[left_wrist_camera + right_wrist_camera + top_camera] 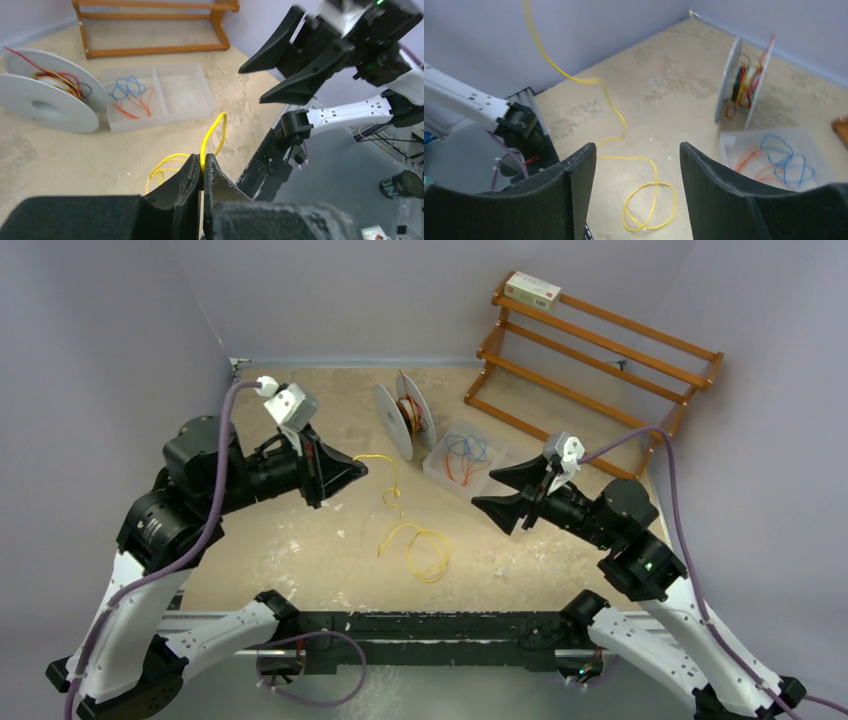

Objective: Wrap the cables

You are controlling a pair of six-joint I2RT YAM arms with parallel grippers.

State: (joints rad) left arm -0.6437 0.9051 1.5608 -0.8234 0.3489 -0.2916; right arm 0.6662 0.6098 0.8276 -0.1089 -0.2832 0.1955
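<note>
Cable (425,552), yellow. Top view: loose loops lie on the tan surface (300,550) between my arms, and one strand rises to my left claw (360,472). My right claw (485,490) hangs near the clear tray (440,465), fingers spread, holding nothing.

Left wrist view: left claw (202,162) is clenched on the cable (212,132), which arches above the tips. White spool (40,105) and tray (182,95) lie beyond.

Right wrist view: right claw (636,147) is released and empty. The cable (624,125) trails down into coils on the surface (664,100) between its fingers.
</note>
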